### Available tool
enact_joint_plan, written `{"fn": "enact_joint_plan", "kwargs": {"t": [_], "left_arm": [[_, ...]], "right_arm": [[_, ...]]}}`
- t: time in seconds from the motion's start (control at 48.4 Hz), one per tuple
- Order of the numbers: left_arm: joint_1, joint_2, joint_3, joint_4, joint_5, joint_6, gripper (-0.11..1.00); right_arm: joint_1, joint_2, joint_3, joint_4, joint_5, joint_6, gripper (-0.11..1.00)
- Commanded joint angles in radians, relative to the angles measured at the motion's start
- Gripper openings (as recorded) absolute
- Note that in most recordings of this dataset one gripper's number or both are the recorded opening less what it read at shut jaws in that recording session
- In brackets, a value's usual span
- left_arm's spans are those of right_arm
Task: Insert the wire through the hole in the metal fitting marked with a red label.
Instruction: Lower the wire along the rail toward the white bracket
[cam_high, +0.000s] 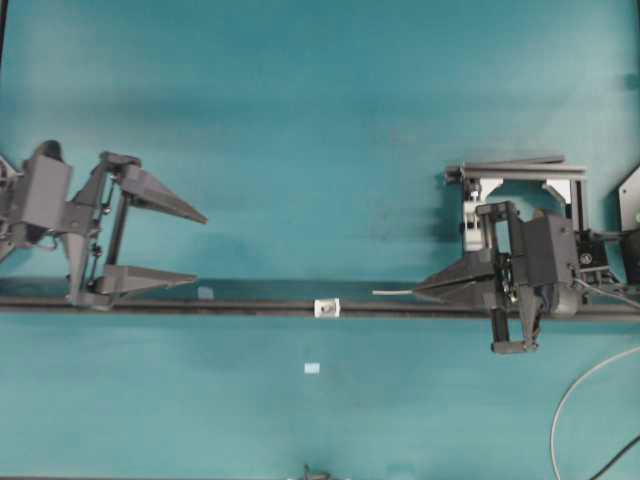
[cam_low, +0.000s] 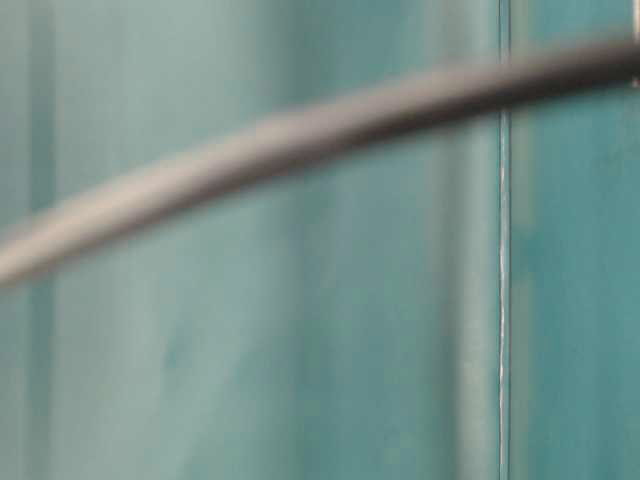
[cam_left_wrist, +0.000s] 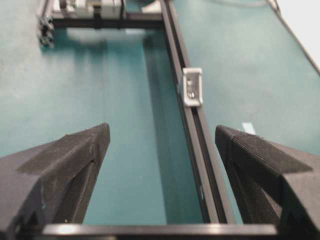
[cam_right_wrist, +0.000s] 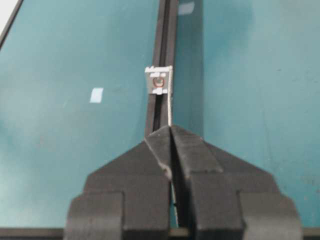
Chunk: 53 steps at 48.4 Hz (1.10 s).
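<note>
The right gripper (cam_high: 422, 291) is pressed together and pinches the wire (cam_high: 392, 292). The thin wire sticks out from the fingertips and lies along the black rail (cam_high: 250, 306). Its free tip points at the metal fitting (cam_high: 327, 308), which sits on the rail near the middle, and stops short of it. From the right wrist, the wire (cam_right_wrist: 170, 107) runs up toward the hole (cam_right_wrist: 158, 81). The left gripper (cam_high: 200, 248) is spread wide and holds nothing
</note>
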Motion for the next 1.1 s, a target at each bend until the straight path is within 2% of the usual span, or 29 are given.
{"fn": "enact_joint_plan", "kwargs": {"t": [0.0, 0.083, 0.227, 0.517, 0.744, 1.075], "left_arm": [[-0.009, 0.063, -0.02, -0.005, -0.067, -0.003, 0.74], [-0.009, 0.123, -0.008, -0.006, -0.147, -0.012, 0.74], [-0.021, 0.212, -0.005, -0.006, -0.265, -0.058, 0.74], [-0.064, 0.304, -0.052, -0.006, -0.276, -0.069, 0.74], [-0.071, 0.357, -0.084, -0.006, -0.279, -0.069, 0.74], [-0.071, 0.419, -0.089, -0.006, -0.333, -0.06, 0.74]], "right_arm": [[0.055, 0.015, -0.018, 0.107, -0.048, -0.049, -0.01], [0.084, 0.041, -0.028, 0.149, -0.064, -0.075, -0.01], [0.104, 0.089, -0.048, 0.153, -0.071, -0.077, -0.01], [0.146, 0.17, -0.049, 0.153, -0.172, -0.069, -0.01], [0.146, 0.212, -0.051, 0.158, -0.189, -0.029, -0.01], [0.147, 0.221, -0.038, 0.187, -0.212, -0.025, -0.01]]}}
